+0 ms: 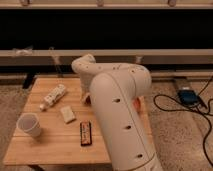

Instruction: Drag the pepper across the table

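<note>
Blocking the view: arm [120, 125], a big white link rising from the lower right of the frame to the centre; it covers the right half of the counter [50, 150].
Lower centre: black bar [86, 133] lies flat just left of the arm link, on the near side of the hand. Risk: a drag toward the frame's bottom would run the pepper into it.
Lower left: cup [29, 124] stands upright, well apart from the hand. It looks light and would tip if swept.
Mid left: white packet [67, 114], and above it a bottle [54, 96] on its side. Risk: a leftward drag would meet both.
Centre: hand [86, 97] is down near counter level at the arm link's left edge, below the bent elbow. Wide or narrow: cannot tell.
Pepper: not made out. Judged to sit under or right beside the hand, mid-counter, hidden by the wrist and arm link.
Main risk: the pepper is small and glossy, so it may roll or slip free and the hand would slide on without it. With contact hidden, a miss would go unseen.
Right of arm: orange-red patch [137, 103], mostly covered, probably a plate rim.
Far right: cables [200, 107] on the floor, clear of the work.
</note>
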Controlling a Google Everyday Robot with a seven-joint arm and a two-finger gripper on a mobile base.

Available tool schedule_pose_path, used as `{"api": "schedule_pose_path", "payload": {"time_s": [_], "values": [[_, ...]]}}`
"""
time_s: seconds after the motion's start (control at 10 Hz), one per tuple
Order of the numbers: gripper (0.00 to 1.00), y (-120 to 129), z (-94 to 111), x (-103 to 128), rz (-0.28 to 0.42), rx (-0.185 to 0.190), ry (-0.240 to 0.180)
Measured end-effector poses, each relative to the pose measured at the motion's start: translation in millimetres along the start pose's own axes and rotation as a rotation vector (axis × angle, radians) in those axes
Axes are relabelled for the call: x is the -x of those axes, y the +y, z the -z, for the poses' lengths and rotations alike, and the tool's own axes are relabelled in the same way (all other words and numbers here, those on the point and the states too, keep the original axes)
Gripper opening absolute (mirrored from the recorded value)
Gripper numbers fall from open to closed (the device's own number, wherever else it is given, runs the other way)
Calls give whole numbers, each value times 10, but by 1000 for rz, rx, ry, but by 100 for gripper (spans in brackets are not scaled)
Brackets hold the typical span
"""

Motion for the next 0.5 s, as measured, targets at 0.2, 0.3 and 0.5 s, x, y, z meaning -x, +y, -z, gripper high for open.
{"api": "schedule_pose_path", "payload": {"time_s": [0.2,0.3,0.5], "values": [[80,37,-71,-4,-1,17,3],[80,51,-90,4,-1,23,3],[77,61,-154,20,-5,29,7]]}}
